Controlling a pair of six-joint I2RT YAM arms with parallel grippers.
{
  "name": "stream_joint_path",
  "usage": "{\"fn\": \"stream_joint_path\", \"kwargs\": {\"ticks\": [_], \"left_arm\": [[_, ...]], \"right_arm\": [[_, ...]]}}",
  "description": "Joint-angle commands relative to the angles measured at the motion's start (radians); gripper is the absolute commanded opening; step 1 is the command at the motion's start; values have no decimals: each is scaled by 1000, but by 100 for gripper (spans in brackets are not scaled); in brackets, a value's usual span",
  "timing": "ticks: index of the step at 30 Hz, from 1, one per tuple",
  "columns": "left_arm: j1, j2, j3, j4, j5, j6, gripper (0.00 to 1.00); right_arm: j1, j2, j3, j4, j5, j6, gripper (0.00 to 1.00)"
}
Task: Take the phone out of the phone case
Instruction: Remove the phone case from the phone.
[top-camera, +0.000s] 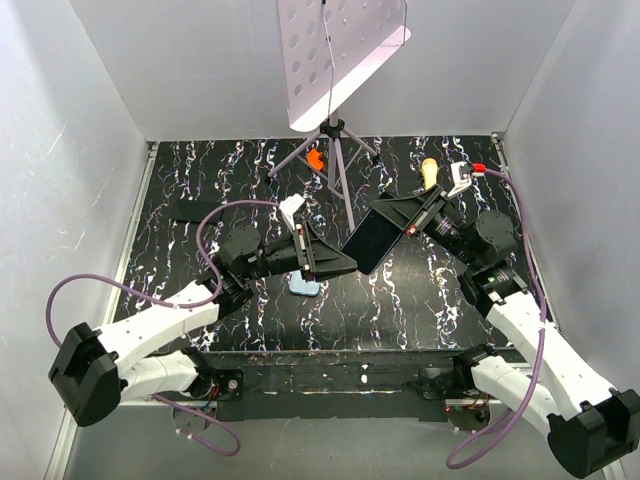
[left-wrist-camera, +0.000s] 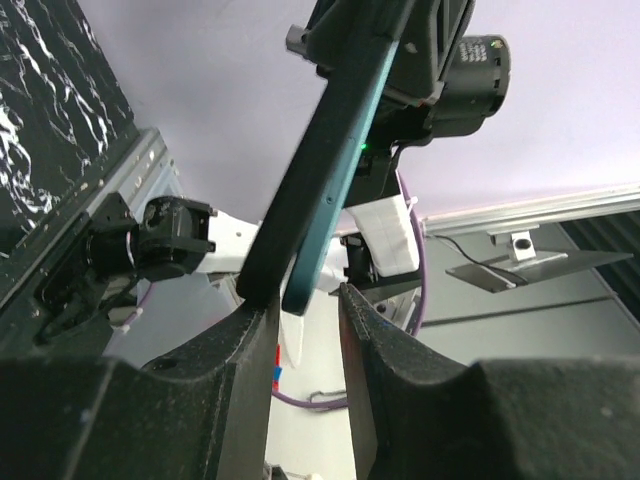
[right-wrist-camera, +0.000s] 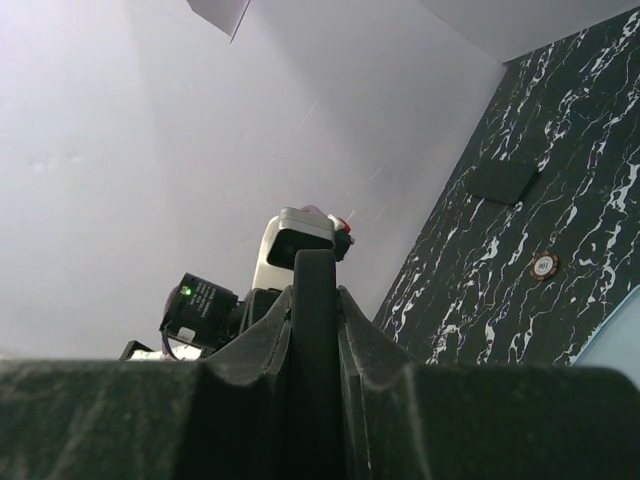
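- Black, white-veined marble-pattern desk (top-camera: 420, 300), plain white walls on three sides.
- Right end effector (top-camera: 408, 228) is clamped on one end of the slim dark glossy rectangular phone (top-camera: 372, 240), which is held tilted in the air above the desk.
- Left end effector (top-camera: 350, 265) is narrowly parted, with its fingers (left-wrist-camera: 240, 360) on either side of the phone's lower corner; cannot tell if they pinch it.
- Thin light blue rectangular object lies flat on the desk under the left end effector, apart from the phone.

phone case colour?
The phone case is black; clearest in the left wrist view.
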Motion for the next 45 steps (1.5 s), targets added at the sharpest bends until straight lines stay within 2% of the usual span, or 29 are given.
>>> {"fn": "stream_joint_path", "kwargs": {"ticks": [1,6,10,15,20,24,29,31,35,37,40,43,45], "left_arm": [[15,-99,26,24,-235,74,28],[15,-93,14,106,-278,95,27],[15,-48,32,170,-232,103,26],[17,10,123,120,-39,172,22],[17,62,146,143,146,160,20],[17,88,175,121,257,160,20],[17,100,204,43,328,192,21],[15,105,207,47,329,195,17],[17,128,219,57,299,171,1],[20,128,207,69,250,151,0],[38,105,155,139,168,91,0],[61,84,137,153,139,68,0],[78,67,127,153,133,62,0]], "right_arm": [[51,-19,50,-63,-58,-26,1],[74,4,48,-42,-72,3,1],[75,12,59,-31,-104,22,1],[69,-16,111,-175,-124,-50,1],[60,28,165,-203,-219,-80,1],[59,56,188,-207,-267,-87,1],[54,74,211,-217,-291,-100,1],[54,82,211,-203,-301,-97,1],[57,101,226,-235,-304,-109,1],[54,102,231,-256,-305,-118,2],[54,98,268,-405,-267,-184,32],[52,87,289,-488,-244,-230,68],[48,72,297,-523,-226,-250,82]]}}
